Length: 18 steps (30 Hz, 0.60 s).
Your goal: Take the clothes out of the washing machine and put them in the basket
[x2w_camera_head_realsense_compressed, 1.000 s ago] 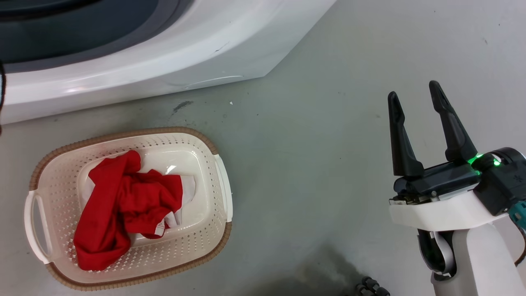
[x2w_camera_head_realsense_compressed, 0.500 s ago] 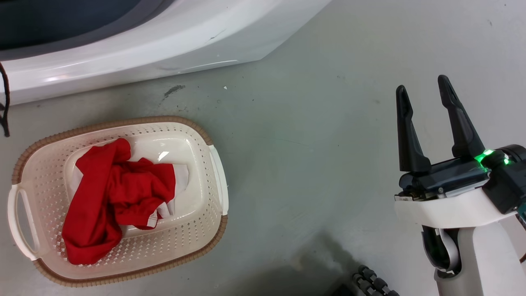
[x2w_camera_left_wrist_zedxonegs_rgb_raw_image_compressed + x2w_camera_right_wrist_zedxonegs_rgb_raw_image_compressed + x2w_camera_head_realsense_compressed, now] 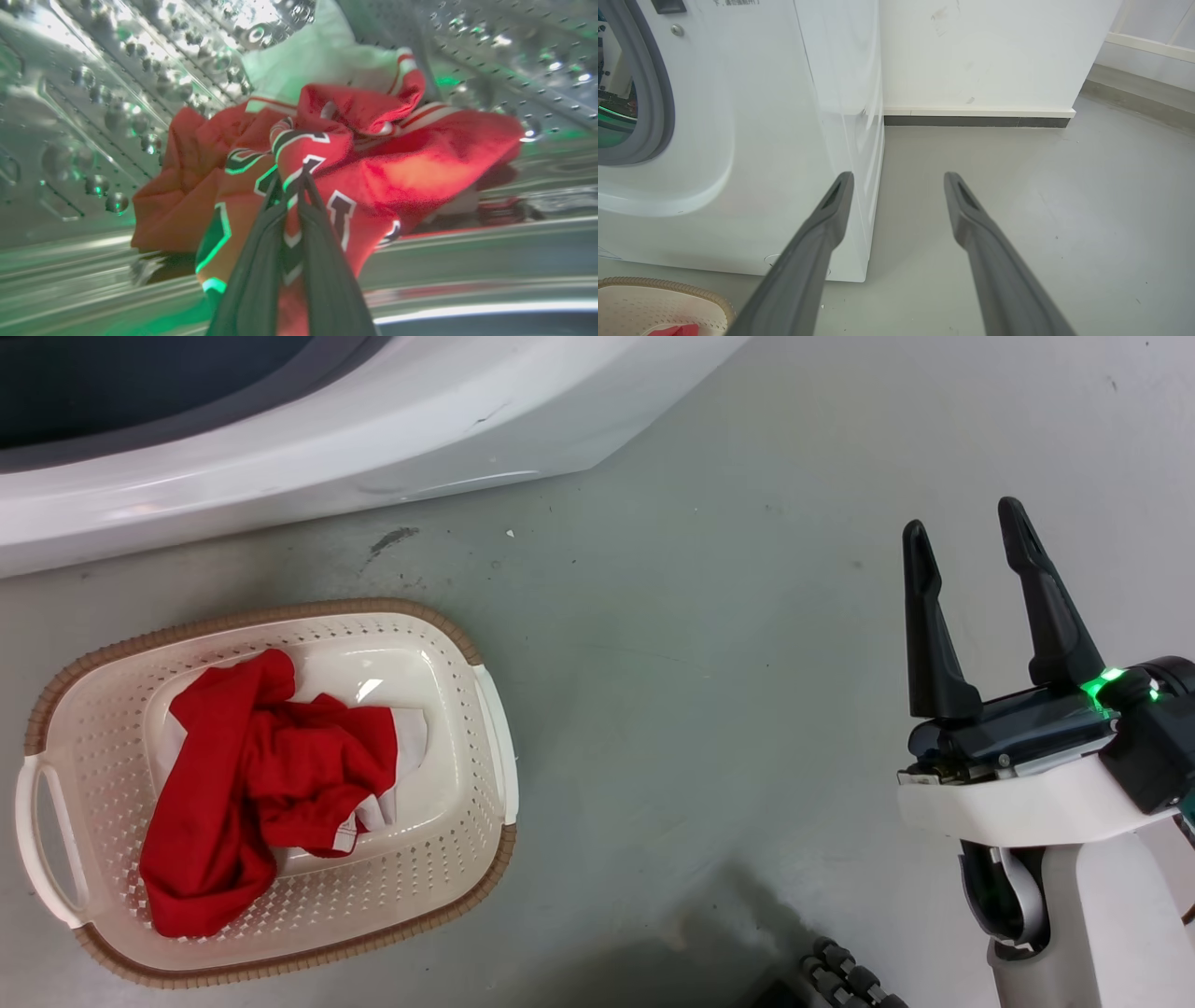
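In the left wrist view our left gripper (image 3: 290, 185) is inside the drum (image 3: 93, 116) of the machine, its two dark fingers drawn narrow and pinching a fold of the jersey (image 3: 420, 163), with a strip of lettered fabric caught between them. The jersey is crumpled red cloth with white trim and dark, white-edged lettering. It fills the middle of that view and spreads toward 2 o'clock, and a pale piece of fabric shows behind it at 12 o'clock; we cannot tell whether that piece belongs to the same jersey. The perforated steel wall runs from 9 to 11 o'clock. In the head view the machine (image 3: 373, 439) curves across from 10 to 12 o'clock, and the basket (image 3: 280, 614) sits on the grey floor (image 3: 700, 663) at 8 o'clock, near the machine but apart from it. A red garment (image 3: 252, 775) with white edging lies bunched in the basket, toward its 9 o'clock side. Our right gripper (image 3: 963, 518) is at 3 to 4 o'clock, well apart from the basket, above bare floor, its fingers spread wide and holding nothing. In the right wrist view those fingers (image 3: 822, 233) point at the machine's front corner, with the porthole rim at 9 o'clock and a basket corner at 7 o'clock.
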Motion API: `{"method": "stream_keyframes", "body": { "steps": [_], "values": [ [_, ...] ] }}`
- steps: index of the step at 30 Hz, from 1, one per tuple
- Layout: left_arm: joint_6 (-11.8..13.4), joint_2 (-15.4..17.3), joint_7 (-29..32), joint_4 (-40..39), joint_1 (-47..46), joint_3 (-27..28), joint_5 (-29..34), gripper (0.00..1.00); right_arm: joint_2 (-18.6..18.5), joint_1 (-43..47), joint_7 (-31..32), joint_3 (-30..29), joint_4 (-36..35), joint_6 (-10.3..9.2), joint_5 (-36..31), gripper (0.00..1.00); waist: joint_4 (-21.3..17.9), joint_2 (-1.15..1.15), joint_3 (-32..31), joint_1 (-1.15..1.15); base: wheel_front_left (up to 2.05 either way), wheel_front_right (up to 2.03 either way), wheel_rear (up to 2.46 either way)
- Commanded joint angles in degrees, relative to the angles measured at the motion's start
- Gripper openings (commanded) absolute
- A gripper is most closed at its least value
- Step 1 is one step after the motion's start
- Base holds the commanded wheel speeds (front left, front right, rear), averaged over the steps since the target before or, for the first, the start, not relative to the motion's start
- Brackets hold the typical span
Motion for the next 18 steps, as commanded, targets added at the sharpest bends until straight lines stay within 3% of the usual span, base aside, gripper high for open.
{"method": "stream_keyframes", "body": {
  "steps": [1,9,18],
  "values": [
    [0.13,-0.12,-1.12,-0.6,0.82,-0.22,-0.08,0.0,0.1,-0.66,-0.14,0.03,0.06,-0.04,-0.23,1.0,0.11,0.0,-0.35,-0.01,0.0,0.0,0.0],
    [-0.05,0.23,-5.3,-0.8,1.43,-1.14,-0.77,0.0,0.1,-0.03,-0.14,0.47,0.8,-0.04,-0.59,1.0,0.23,0.0,-2.68,-0.01,0.0,0.0,0.0],
    [-0.3,-1.76,-14.95,-0.12,6.72,-2.46,-3.7,0.0,0.1,2.13,-0.14,0.83,1.75,-0.04,-1.71,1.0,1.47,0.0,-8.76,-0.01,0.0,0.0,0.0]
  ]
}}
